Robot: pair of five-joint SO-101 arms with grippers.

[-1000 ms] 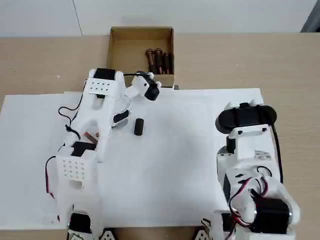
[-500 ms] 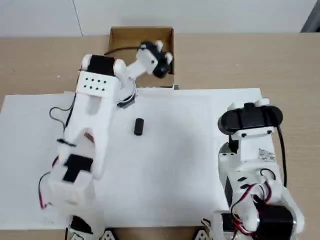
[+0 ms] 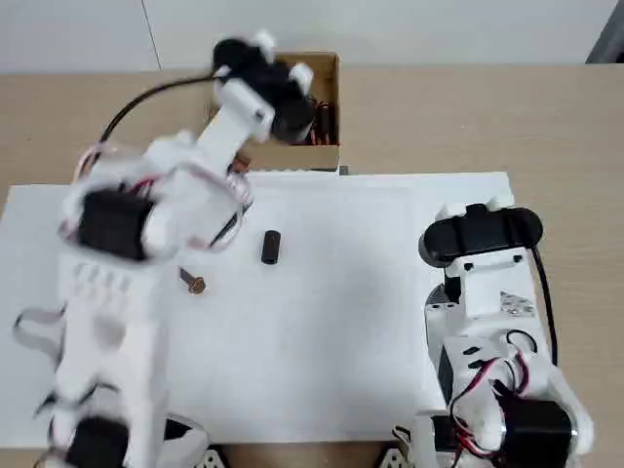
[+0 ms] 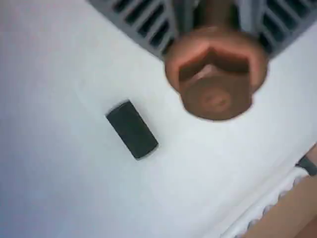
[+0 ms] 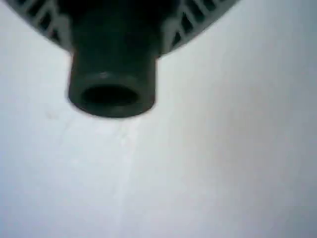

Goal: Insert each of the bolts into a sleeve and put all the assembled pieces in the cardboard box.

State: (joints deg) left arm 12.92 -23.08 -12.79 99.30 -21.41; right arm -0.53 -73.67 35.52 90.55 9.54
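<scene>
One bolt (image 4: 215,79) clamped in left gripper (image 4: 213,22), one sleeve (image 5: 111,74) in right gripper (image 5: 116,20); second bolt (image 3: 193,283), second sleeve (image 3: 271,247) loose beyond jaws; left arm (image 3: 146,214) since raised.

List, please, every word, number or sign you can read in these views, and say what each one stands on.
Sticker on the right arm: some print, too small to read.
Cardboard box: no text to be seen.
Bolt: no marking that can be read.
Sleeve: plain black, no text.
No legible text in any view.
</scene>
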